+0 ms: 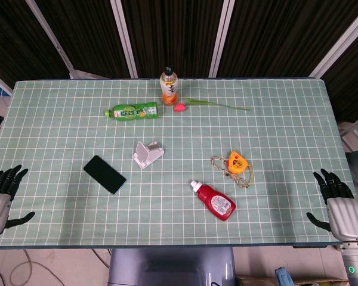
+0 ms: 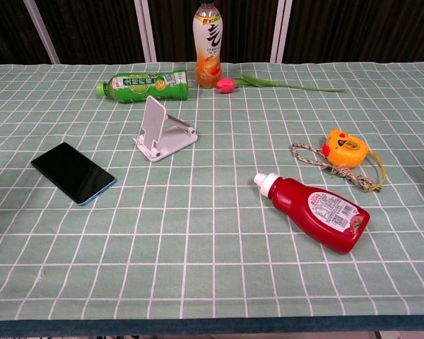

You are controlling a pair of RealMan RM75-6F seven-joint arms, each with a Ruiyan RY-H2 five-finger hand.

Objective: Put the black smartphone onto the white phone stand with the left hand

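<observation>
Start configuration, head and chest views. The black smartphone [image 1: 104,174] lies flat, screen up, on the checked tablecloth [image 1: 59,128], left of centre and just beside the white phone stand [image 1: 147,153], which stands apart from it with its back plate raised. The left hand [image 1: 1,193] hovers over the near-left table edge, fingers spread and holding nothing; the right hand [image 1: 339,202] hovers likewise over the near-right edge, fingers apart and empty. Neither hand shows in the chest view.

Handling, as judged: the phone is thin, rigid and smooth-faced, probably slippery and liable to crack if dropped. Lying flush on cloth, it offers little purchase from above; the long side edges are the likely place to pinch, perhaps after tipping one edge up.

Open cloth separates the left hand from the phone. A green bottle [image 1: 133,111] lies beyond the stand, well apart; the red sauce bottle [image 1: 216,201] and orange tape measure [image 1: 237,162] lie to the right, clear of the route
</observation>
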